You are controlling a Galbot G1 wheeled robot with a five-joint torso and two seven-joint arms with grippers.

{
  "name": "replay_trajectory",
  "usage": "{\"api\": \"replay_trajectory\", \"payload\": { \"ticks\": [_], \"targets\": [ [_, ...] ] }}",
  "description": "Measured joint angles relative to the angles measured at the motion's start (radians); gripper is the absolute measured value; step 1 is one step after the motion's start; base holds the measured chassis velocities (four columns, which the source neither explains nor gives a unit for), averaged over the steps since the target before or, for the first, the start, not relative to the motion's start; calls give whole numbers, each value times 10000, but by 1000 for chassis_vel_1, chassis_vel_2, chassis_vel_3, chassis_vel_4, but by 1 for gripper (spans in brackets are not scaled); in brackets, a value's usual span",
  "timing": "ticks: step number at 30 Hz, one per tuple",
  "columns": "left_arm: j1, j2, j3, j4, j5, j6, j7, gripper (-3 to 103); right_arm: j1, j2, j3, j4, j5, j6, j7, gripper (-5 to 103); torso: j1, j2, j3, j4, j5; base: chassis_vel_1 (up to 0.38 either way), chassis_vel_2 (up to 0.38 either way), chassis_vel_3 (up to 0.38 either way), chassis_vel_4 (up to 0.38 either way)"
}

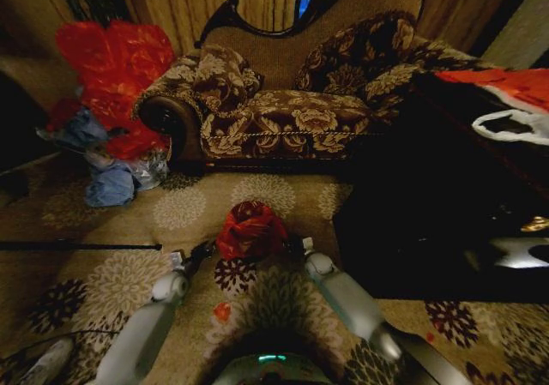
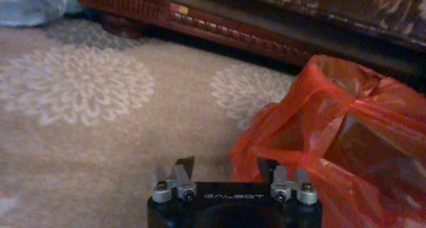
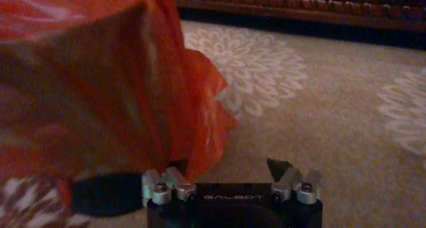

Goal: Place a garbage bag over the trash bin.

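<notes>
On the flowered carpet (image 1: 171, 205) just ahead of the robot, between its two arms, stands the trash bin (image 3: 100, 194), draped in the garbage bag (image 1: 250, 229), whose glossy red plastic bunches up over the top and hangs down the sides. In the right wrist view a dark rounded bit of the bin pokes out below the bag's hem, close to the floor. The left gripper (image 1: 201, 252) hovers low just beside the bag on the robot's left; in the left wrist view its fingers stand apart with only carpet between them, and the crumpled red plastic lies next to one fingertip, so nothing is grasped. The right gripper (image 1: 298, 246) sits just beside the bag on the other side; its fingers are likewise spread, and the bag's loose edge hangs down by one of them without being pinched. Beyond the bin a patterned sofa (image 1: 292, 111) with a dark carved wooden frame runs across the room. To the robot's left of the sofa a large red plastic heap (image 1: 116, 68) rises over some bluish bags (image 1: 111, 183) on the floor. To the robot's right stands a black low table (image 1: 446, 205) carrying a white plastic bag (image 1: 515, 126) with handles.
</notes>
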Motion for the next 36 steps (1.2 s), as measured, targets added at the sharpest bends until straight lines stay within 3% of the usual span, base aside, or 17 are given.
{"api": "replay_trajectory", "payload": {
  "ticks": [2,3,4,5,7,10,13,15,16,19,24,27,29,31,35,36],
  "targets": [
    [237,115,-164,-250,-1,40,85,72,-254,-159,39,290,29,-9,37,80,0,0,0,-1,3,0,0,0,0],
    [430,204,-298,-455,-17,77,126,77,-517,-319,108,538,30,-11,58,90,0,0,0,0,2,0,0,0,0],
    [714,309,-505,-775,-124,163,154,82,-874,-499,231,855,7,2,80,90,0,0,0,-2,-1,0,0,0,0],
    [975,394,-727,-1201,-277,249,154,88,-1285,-664,417,1228,-1,19,102,99,1,-1,1,-1,-3,0,0,0,0],
    [1150,463,-902,-1571,-378,305,128,88,-1600,-782,592,1544,5,21,108,99,0,-1,0,-2,3,0,0,0,0],
    [1513,751,-1281,-2867,-824,619,-150,99,-2563,-1112,1266,2668,139,31,146,100,-1,-1,0,-2,2,0,0,0,0],
    [1509,928,-1235,-3575,-1022,826,-485,100,-3000,-1157,1655,3249,415,48,154,100,0,-1,-1,-4,1,0,0,0,0],
    [1417,1022,-983,-4092,-1079,1003,-847,100,-3386,-908,1868,3713,1391,53,230,100,0,-1,1,-6,-2,0,0,0,0],
    [1417,1022,-983,-4092,-1079,1003,-847,100,-3386,-908,1868,3713,1391,53,230,100,0,-1,1,-6,-2,0,0,0,0],
    [1204,1124,-464,-4439,-980,1187,-1188,100,-3490,-83,1945,3760,2777,301,447,100,1,-1,1,-1,0,0,0,0,0],
    [1228,1248,258,-4536,-528,1460,-1254,100,-3397,365,1955,3527,2989,392,534,100,1,-2,1,-2,2,0,0,0,0],
    [1574,934,679,-4637,-489,1771,-1636,100,-3335,319,2053,3472,2908,409,502,100,2,-2,2,-2,3,0,0,0,0],
    [1994,284,828,-4737,-1022,2169,-2016,100,-3324,77,2159,3484,2865,387,419,100,1,-1,2,-1,-4,0,0,0,0],
    [2104,123,831,-4734,-1170,2225,-2038,100,-3322,-7,2196,3485,2827,384,350,100,1,-1,2,-1,-3,0,0,0,0],
    [2230,-802,718,-4216,-3065,2207,-2108,100,-3207,-322,2412,3378,2696,338,109,100,1,-1,2,-1,2,0,0,0,0],
    [2230,-802,718,-4216,-3065,2207,-2108,100,-3207,-322,2412,3378,2696,338,109,100,1,-1,2,-1,2,0,0,0,0]
  ]
}}
